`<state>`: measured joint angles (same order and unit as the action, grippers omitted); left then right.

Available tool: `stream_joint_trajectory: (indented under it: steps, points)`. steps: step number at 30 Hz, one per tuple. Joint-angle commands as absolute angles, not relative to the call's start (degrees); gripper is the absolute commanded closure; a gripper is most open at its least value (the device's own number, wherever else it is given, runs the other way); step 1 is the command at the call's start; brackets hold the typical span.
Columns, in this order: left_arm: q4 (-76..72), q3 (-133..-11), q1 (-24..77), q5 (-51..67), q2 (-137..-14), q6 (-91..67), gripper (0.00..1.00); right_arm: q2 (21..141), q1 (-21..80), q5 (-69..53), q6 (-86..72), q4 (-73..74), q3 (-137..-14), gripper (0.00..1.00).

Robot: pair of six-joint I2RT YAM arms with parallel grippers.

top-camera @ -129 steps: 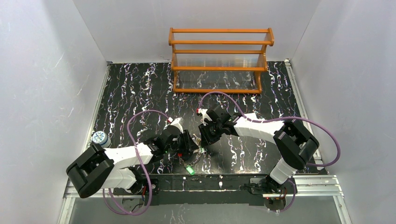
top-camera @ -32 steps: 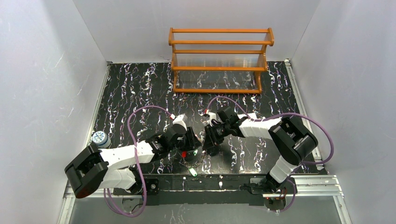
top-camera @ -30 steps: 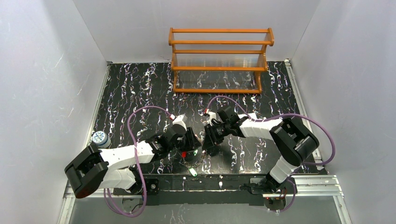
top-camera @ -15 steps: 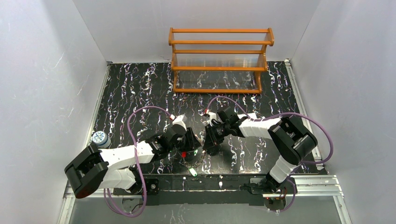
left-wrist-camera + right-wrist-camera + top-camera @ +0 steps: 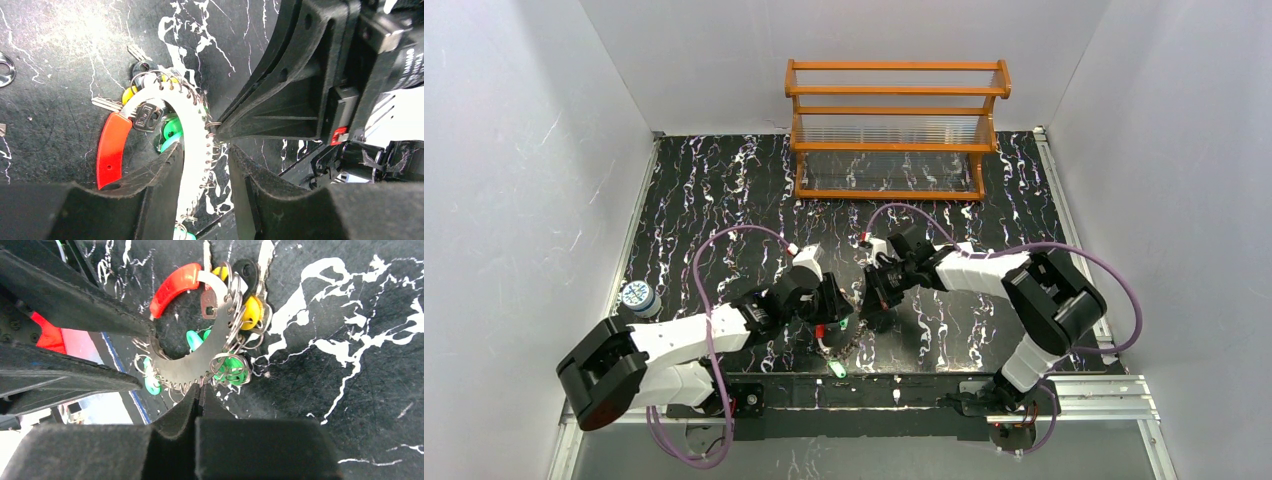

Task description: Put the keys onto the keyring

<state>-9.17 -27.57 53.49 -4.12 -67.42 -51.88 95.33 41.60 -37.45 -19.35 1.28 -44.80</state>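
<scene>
The keyring (image 5: 192, 135) is a red-and-white band that is held above the black marbled table between my two grippers; it also shows in the right wrist view (image 5: 212, 347) and in the top view (image 5: 824, 328). Small wire rings line its rim. A yellow key (image 5: 252, 310) and green keys (image 5: 230, 367) hang on them. One green key (image 5: 834, 368) lies at the end of the thin chain. My left gripper (image 5: 205, 195) is open, with the white part of the band between its jaws. My right gripper (image 5: 198, 390) is shut on the band's ringed rim.
A wooden rack (image 5: 894, 130) stands at the back. A small round blue-and-white object (image 5: 636, 295) sits at the table's left edge. A metal ring (image 5: 4, 70) lies on the table to the left. The table's front rail (image 5: 904, 390) runs just below the chain.
Over four seconds the right gripper closed on the ring and the left gripper rose a little. In the last second the left wrist moved slightly; the ring stays between the grippers.
</scene>
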Motion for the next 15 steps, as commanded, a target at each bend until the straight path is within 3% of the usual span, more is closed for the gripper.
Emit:
stream_joint_trajectory:
  steps: [1,15]
  points:
    - [-7.46,-28.05,53.85,-5.83,-63.52,-45.85,0.63,90.01,41.40,-37.27,-19.06,4.75,-48.79,0.99]
    - [-15.75,-24.58,53.79,-3.97,-48.65,-29.74,0.63,82.22,41.23,-37.31,-23.99,8.51,-53.83,0.99]
